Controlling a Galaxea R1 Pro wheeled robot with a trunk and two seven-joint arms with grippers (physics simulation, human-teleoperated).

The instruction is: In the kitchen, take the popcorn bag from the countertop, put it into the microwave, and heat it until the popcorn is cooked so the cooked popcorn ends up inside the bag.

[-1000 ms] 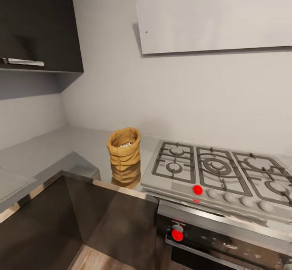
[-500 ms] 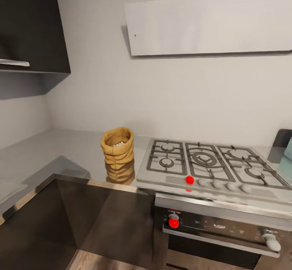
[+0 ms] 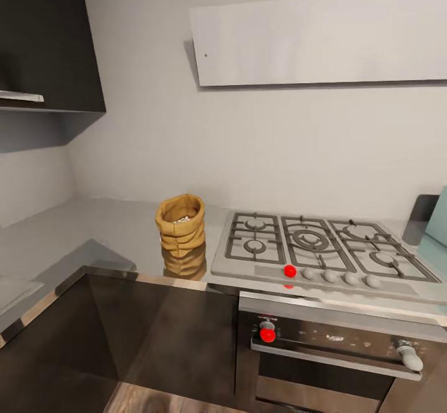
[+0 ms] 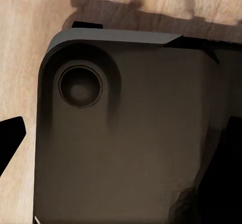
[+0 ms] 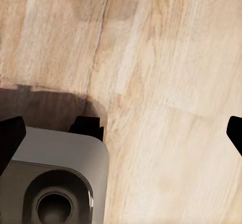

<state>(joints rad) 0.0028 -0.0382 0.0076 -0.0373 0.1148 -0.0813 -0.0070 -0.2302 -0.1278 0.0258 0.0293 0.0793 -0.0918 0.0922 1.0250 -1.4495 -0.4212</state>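
Note:
The tan popcorn bag (image 3: 180, 225) stands upright on the grey countertop (image 3: 105, 226), just left of the gas hob. Whitish popcorn (image 3: 182, 219) shows inside its rolled rim. A pale mint-blue sliver of the microwave (image 3: 438, 220) shows at the right edge of the head view. In the left wrist view, my left gripper (image 4: 121, 153) is open over the robot's grey base, dark fingertips (image 4: 10, 143) wide apart. My right gripper (image 5: 121, 135) is open above the wooden floor with nothing between its fingers.
A gas hob (image 3: 316, 248) with grates sits right of the bag, above a dark oven with a steel handle (image 3: 335, 354) and red knobs. A dark wall cabinet (image 3: 43, 34) hangs at upper left, a pale hood (image 3: 323, 34) above the hob. Dark cabinet fronts (image 3: 155, 332) stand below the worktop.
The head camera has turned to the right and pulled back, bringing the oven front and the microwave's edge into the picture. The bag stands where it was.

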